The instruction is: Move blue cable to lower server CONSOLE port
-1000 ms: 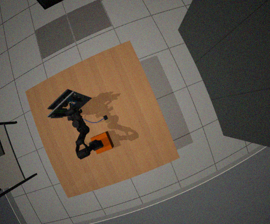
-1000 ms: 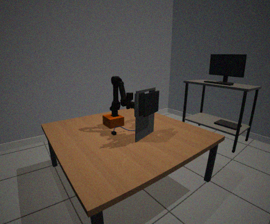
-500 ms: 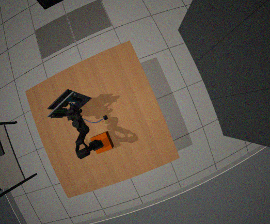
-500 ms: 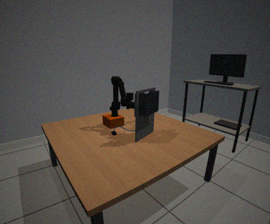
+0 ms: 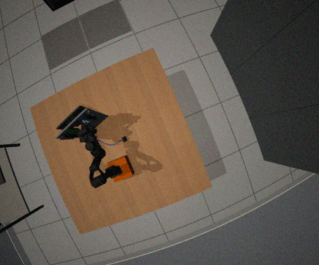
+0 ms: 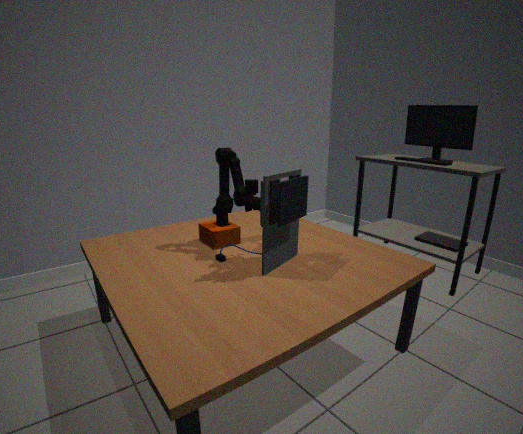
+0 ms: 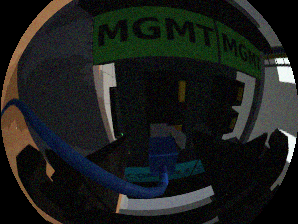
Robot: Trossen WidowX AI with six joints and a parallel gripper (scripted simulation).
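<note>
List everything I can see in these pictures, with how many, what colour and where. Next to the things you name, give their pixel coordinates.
table (image 5: 166, 137) (image 6: 272, 320): one, wood-brown, mid-room
upright panel (image 6: 280, 250): one, grey, standing on the table
blue cable (image 5: 111, 145) (image 6: 242, 248) (image 7: 75, 160): one, blue, from a small block to the panel side
small block (image 5: 124, 138) (image 6: 220, 257): one, black, on the table
plug (image 7: 163, 152): one, blue, at the cable's end
MGMT labels (image 7: 155, 32) (image 7: 242, 52): two, green, above the plug
shelf stand (image 6: 468, 220): one, grey boards, black legs, by the wall
monitor (image 6: 441, 127): one, black, on the stand
orange block (image 5: 130, 166) (image 6: 227, 236): one, orange, under the arm
robot arm (image 5: 98, 152) (image 6: 224, 177): one, black, reaching to the panel
gripper: one, black, open, around the plug
</note>
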